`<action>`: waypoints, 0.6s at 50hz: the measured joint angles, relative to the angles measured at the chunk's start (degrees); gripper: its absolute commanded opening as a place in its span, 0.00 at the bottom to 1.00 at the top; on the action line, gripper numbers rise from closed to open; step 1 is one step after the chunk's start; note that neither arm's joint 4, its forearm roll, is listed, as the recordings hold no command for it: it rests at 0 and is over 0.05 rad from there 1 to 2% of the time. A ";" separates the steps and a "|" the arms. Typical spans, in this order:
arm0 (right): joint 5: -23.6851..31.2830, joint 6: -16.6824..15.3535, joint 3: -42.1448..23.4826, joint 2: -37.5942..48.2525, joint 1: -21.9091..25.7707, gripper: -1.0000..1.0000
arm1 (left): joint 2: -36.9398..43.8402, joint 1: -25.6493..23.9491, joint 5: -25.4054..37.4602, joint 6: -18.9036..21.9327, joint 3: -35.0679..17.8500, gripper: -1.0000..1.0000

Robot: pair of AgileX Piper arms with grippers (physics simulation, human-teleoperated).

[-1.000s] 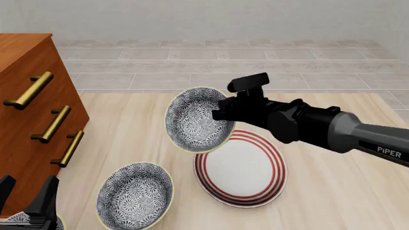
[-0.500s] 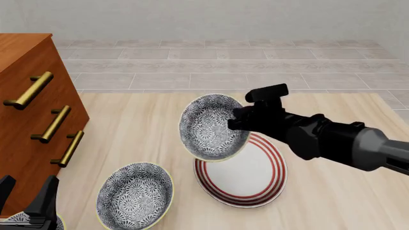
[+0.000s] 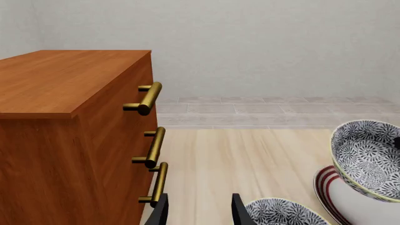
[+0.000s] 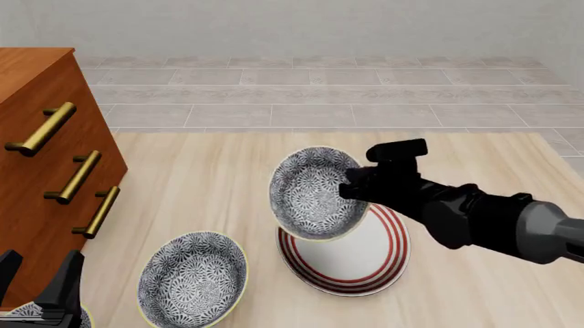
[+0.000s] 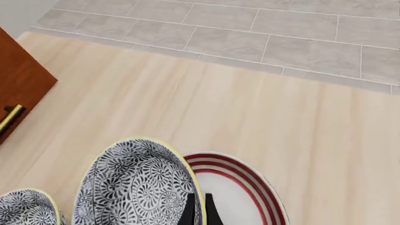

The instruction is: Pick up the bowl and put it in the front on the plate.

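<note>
The counter [image 4: 210,171] is pale wood, with grey floor tiles beyond its far edge. A brown wooden dresser [image 4: 37,164] with three brass drawer handles [image 4: 78,176] stands at the counter's left edge.

The right arm [image 4: 483,222] reaches in from the right edge, dark and tilted toward the middle of the counter. The plate [image 4: 365,263], white with red rings, lies flat on the counter right of centre, toward the near edge.

The bowl [image 4: 315,195] is off the counter, tipped so that its patterned inside faces the near edge; it hangs over the plate's far-left rim. The right hand [image 4: 357,191] is clamped on the bowl's right rim; in the right wrist view the fingers [image 5: 190,212] pinch the rim [image 5: 195,187] between them, nearly closed.

A second bowl of the same pattern [image 4: 193,279] sits upright on the counter near the near edge, left of the plate and apart from it.

The left hand [image 4: 41,290] sits at the near-left corner beside the dresser, its fingers [image 3: 157,213] spread apart with nothing between them.
</note>
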 measured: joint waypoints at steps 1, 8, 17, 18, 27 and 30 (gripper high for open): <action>-0.21 0.13 0.25 0.01 -0.06 0.00 | 0.00 0.00 0.00 0.00 0.00 1.00; -1.78 0.91 1.95 0.15 -0.52 0.00 | 0.00 0.00 0.00 0.00 0.00 1.00; -3.60 1.72 3.90 0.31 -1.15 0.00 | 0.00 0.00 0.00 0.00 0.00 1.00; -3.80 1.79 4.11 0.32 -1.23 0.00 | 0.00 0.00 0.00 0.00 0.00 1.00; -5.40 2.48 5.77 0.58 -1.89 0.00 | 0.00 0.00 0.00 0.00 0.00 1.00; -5.86 2.68 6.22 0.73 -2.10 0.00 | 0.00 0.00 0.00 0.00 0.00 1.00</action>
